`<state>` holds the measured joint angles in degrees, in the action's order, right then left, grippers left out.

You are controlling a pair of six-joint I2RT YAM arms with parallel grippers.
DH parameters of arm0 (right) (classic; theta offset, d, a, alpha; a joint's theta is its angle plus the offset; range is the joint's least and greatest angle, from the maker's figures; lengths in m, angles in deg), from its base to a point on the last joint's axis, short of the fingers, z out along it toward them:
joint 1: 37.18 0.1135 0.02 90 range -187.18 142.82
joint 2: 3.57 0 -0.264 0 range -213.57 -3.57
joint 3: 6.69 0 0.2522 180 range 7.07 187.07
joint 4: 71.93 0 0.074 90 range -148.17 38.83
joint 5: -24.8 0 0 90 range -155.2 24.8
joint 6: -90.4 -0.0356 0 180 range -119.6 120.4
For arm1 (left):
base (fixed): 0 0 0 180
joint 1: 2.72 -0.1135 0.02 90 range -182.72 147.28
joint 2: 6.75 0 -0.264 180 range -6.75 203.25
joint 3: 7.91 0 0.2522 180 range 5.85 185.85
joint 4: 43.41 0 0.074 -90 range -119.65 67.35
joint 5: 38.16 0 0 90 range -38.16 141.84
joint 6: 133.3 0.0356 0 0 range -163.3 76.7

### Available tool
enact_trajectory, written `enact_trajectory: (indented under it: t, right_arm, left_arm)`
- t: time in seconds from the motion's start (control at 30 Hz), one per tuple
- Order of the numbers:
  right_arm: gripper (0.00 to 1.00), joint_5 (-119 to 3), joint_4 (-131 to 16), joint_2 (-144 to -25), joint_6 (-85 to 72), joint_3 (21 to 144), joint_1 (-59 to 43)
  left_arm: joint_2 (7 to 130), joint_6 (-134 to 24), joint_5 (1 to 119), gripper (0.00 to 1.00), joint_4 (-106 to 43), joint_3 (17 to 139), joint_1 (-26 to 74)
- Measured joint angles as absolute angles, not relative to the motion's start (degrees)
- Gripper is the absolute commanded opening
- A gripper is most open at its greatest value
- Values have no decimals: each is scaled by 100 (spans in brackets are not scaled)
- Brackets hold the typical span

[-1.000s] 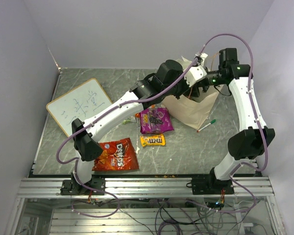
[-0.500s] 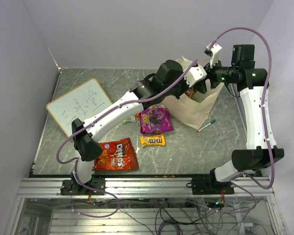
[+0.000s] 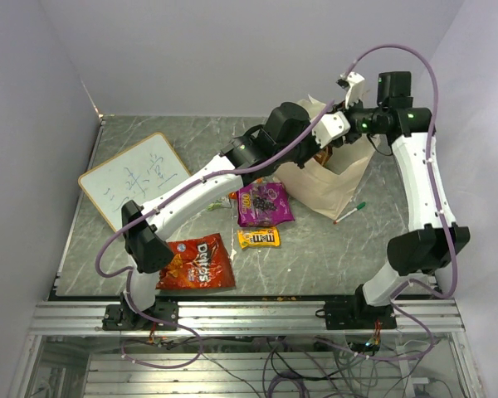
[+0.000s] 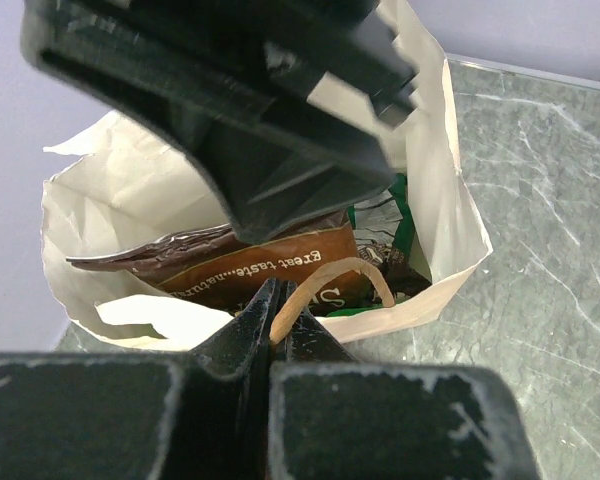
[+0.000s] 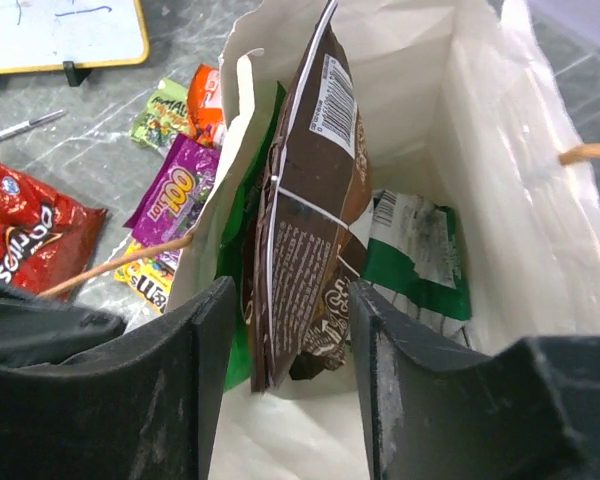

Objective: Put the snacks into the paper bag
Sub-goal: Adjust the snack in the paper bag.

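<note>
Clerk: Top view, entries?

Keeper: Paper bag (image 3: 332,189), tan, mouth open upward, at the far right of the worktop (image 3: 315,265). Left arm (image 3: 207,178) and right arm (image 3: 419,174) both reach to its mouth. Loose on the worktop, left of the bag: purple pouch (image 3: 264,204) just beside it, M&M's (image 3: 258,238) near that, Doritos (image 3: 197,264) toward the near edge. Whiteboard (image 3: 134,178) at far left. Marker (image 3: 349,212) just beside the bag's near-right side.

Clerk: Left wrist?

Keeper: Left fingers (image 4: 245,335) pressed together, clamped on the bag's twisted handle (image 4: 350,268), which loops out from their tips. Inside the bag: brown pouch (image 4: 270,272) on edge, green-white pouch (image 4: 385,215) beside it. Black bulk (image 4: 260,120) crosses the top of the view over the bag mouth; cannot tell which part it is.

Clerk: Right wrist?

Keeper: Right fingers (image 5: 215,370) apart, gripping nothing, above the open mouth. Brown pouch stands on edge low inside the bag, seen between them. Green-white pouch lies at the bottom to its right. Outside, past the bag wall: purple pouch, M&M's and Doritos. Also orange packet (image 5: 208,100) and small green packet (image 5: 162,110), side by side near the whiteboard's corner.
</note>
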<state>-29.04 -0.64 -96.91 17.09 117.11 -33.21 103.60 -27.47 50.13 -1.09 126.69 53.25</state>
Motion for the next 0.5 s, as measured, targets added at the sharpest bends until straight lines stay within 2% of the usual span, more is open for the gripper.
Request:
enact_trajectory:
  t: [0.07,0.13,0.17,0.5]
  right_arm:
    - [27,-2904,-72,-9859,1659,11711,-3260]
    - [7,-2908,-55,-9990,1600,11711,-3188]
    - [1,-2928,-37,-10028,1582,11706,-3155]
    - [0,-3321,350,-10019,1762,11269,-2889]
  left_arm:
    - [10351,-2747,5011,7,-112,12643,5325]
    - [10349,-2747,5013,7,-114,12638,5325]
    - [10349,-2747,5013,7,-112,12638,5325]
    - [10349,-2747,5013,7,-114,12634,5325]
